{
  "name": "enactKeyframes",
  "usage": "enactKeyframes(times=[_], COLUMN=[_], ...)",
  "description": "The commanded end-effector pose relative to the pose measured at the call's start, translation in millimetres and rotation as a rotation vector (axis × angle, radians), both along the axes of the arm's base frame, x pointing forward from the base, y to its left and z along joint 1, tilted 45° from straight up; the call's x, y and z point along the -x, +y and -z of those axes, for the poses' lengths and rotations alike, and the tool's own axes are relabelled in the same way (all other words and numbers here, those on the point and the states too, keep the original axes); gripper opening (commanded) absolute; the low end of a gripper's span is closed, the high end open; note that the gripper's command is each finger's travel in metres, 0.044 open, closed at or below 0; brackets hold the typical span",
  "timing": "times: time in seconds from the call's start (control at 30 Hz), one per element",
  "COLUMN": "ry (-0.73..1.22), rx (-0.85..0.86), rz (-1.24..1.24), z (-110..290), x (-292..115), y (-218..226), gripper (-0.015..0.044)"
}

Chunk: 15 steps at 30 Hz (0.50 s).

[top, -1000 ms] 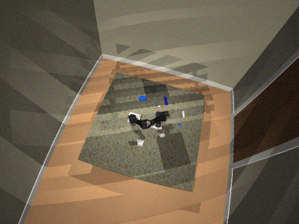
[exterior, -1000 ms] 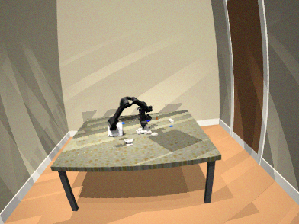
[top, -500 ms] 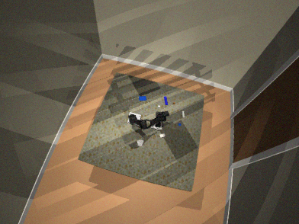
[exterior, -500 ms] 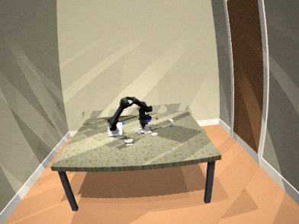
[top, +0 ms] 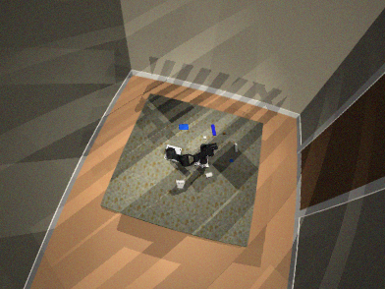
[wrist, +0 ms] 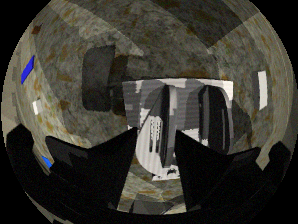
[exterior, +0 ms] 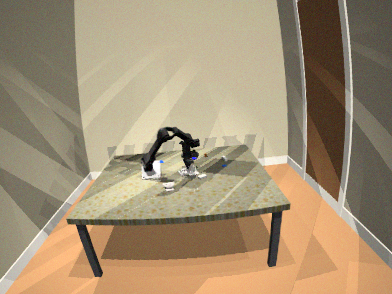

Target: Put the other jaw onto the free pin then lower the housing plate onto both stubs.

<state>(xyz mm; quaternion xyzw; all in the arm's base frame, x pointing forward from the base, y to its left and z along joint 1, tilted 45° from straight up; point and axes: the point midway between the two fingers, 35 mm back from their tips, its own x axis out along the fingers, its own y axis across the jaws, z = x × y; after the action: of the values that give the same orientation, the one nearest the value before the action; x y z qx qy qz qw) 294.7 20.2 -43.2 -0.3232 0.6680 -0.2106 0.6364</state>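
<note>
A pale base plate (top: 202, 165) (exterior: 183, 172) (wrist: 226, 84) lies on the table under the hand. My gripper (top: 201, 161) (exterior: 189, 166) (wrist: 155, 133) points down over its near part. It is shut on a white part (wrist: 154, 142) with narrow slots, which shows between the fingertips in the wrist view; it looks like a jaw, but I cannot tell surely. Two dark long shapes lie across the plate to its right; I cannot tell whether they are parts or shadows. The pins, gear teeth and the jaws' seating are hidden or too small. I cannot identify the housing plate surely.
A white block (top: 209, 175) (exterior: 202, 176) (wrist: 262, 90) lies beside the base plate. Another white piece (top: 180, 184) (exterior: 168, 186) lies nearer the arm's base. A blue bar (top: 213, 130) (wrist: 27, 70), a blue block (top: 184, 127) and a small blue piece (top: 231, 160) (exterior: 224, 165) lie around.
</note>
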Motion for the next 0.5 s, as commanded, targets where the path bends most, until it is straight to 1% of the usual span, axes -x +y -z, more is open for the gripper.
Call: enactKeyframes(times=[0.0,0.07,0.1,0.47], ry=[0.000,0.000,0.000,0.000], rx=[0.000,0.000,0.000,0.000], rz=[0.000,0.000,0.000,0.000], z=[0.0,0.0,0.0,0.0], x=[0.0,0.0,0.0,0.0], y=[0.0,0.0,0.0,0.0], gripper=[0.0160,0.0213,0.0224,0.0224])
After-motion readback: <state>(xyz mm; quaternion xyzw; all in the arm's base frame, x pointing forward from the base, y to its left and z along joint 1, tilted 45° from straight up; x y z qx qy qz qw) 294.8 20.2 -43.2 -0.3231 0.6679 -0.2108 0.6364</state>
